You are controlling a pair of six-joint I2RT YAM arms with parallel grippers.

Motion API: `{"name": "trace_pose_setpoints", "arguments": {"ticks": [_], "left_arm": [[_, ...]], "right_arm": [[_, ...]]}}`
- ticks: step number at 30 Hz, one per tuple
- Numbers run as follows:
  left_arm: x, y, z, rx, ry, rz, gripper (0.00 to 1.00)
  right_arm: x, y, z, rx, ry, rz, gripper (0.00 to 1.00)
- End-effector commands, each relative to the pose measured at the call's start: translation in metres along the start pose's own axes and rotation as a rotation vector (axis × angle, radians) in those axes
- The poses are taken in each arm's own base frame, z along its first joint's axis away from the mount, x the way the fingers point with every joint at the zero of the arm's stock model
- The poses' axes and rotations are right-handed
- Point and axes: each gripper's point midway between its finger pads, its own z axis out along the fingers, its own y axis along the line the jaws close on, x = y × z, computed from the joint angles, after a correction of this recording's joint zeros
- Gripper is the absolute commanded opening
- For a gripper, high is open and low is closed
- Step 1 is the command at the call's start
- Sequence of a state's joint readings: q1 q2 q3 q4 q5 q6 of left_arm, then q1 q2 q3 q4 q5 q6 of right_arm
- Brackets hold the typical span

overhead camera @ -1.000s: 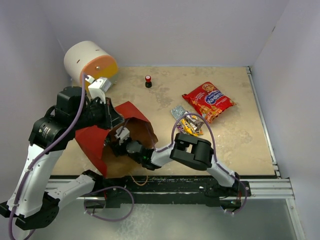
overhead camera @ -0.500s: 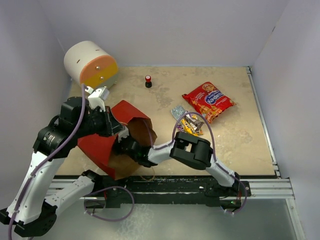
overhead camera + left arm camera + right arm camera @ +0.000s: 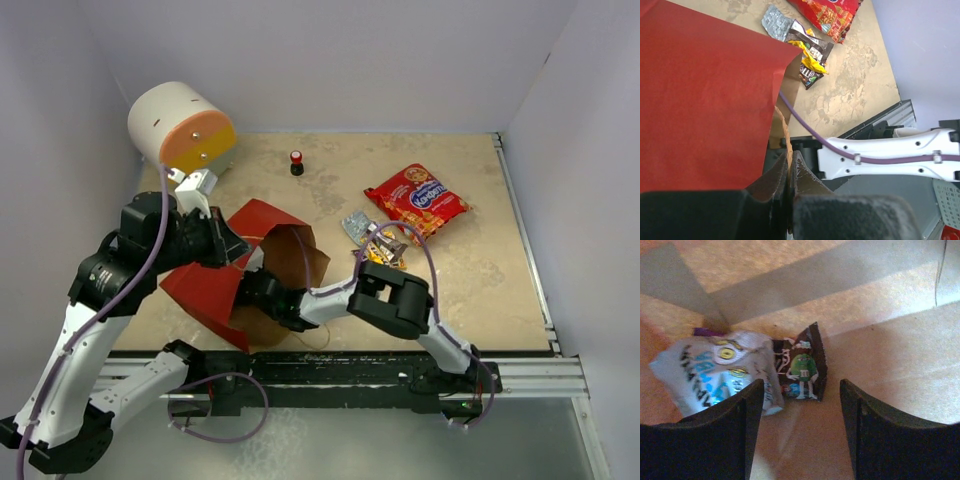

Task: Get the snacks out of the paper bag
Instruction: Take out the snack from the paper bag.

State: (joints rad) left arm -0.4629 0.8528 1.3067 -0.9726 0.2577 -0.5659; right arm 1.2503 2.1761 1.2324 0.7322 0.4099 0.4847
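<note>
Red paper bag is seen on its side at the left-near part of the table in the top external view, brown kraft inside turned toward the R; its twisted cord handle is pinched by the left gripper. The right arm is stretched across into the bag mouth, w/ its tip hidden inside. Outside the bag, a red chip bag lies well apart to the R, and small candy packets are clustered between it and the paper bag. A white cylinder and a small red-and-black knob are at the far side. From the left wrist, the fingers are seen clamped tight on the thin brown twisted handle of the bag, red paper filling the L of the frame. From the right wrist, the right gripper is seen w/ jaws spread apart, nothing held, over the kraft floor; a pale blue-white packet and a brown M&M's packet lie touching just beyond the tips.
</note>
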Motion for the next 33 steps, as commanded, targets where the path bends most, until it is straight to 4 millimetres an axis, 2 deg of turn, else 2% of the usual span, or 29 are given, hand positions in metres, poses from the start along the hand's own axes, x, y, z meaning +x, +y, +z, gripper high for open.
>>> {"name": "trace_pose_setpoints", "arguments": {"ticks": [1,4,7,9,13,15,17,19,22,26,33], "left_arm": [[-0.005,-0.011,0.004,0.062,-0.012,0.001,0.00],[-0.002,-0.015,0.005,0.086,0.006,-0.003,0.00],[0.000,-0.015,0.003,0.087,0.010,-0.008,0.00],[0.001,-0.013,0.001,0.075,0.006,-0.014,0.00],[0.005,-0.007,-0.001,0.046,0.007,-0.026,0.00],[0.008,-0.001,-0.003,0.012,0.006,-0.039,0.00],[0.011,0.009,-0.005,-0.038,0.003,-0.059,0.00],[0.014,0.017,-0.007,-0.079,-0.004,-0.075,0.00],[0.016,0.027,-0.008,-0.131,-0.023,-0.108,0.00],[0.017,0.036,-0.004,-0.173,-0.036,-0.156,0.00],[0.000,0.027,0.012,-0.137,-0.073,-0.186,0.00]], "right_arm": [[-0.021,0.014,0.026,0.021,-0.112,0.074,0.66],[-0.021,0.016,0.045,0.035,-0.142,0.044,0.70],[-0.015,0.015,0.063,0.072,-0.131,0.014,0.67],[-0.008,0.014,0.070,0.074,-0.126,-0.002,0.55],[-0.007,0.006,0.077,0.096,-0.147,-0.015,0.17],[-0.015,-0.002,0.076,0.117,-0.158,-0.013,0.07],[-0.028,-0.015,0.071,0.136,-0.177,-0.017,0.01],[-0.041,-0.030,0.063,0.150,-0.194,-0.028,0.00],[-0.058,-0.042,0.045,0.143,-0.213,-0.084,0.00],[-0.070,-0.042,0.018,0.099,-0.231,-0.154,0.00],[-0.062,-0.032,-0.024,0.034,-0.185,-0.112,0.00]]}}
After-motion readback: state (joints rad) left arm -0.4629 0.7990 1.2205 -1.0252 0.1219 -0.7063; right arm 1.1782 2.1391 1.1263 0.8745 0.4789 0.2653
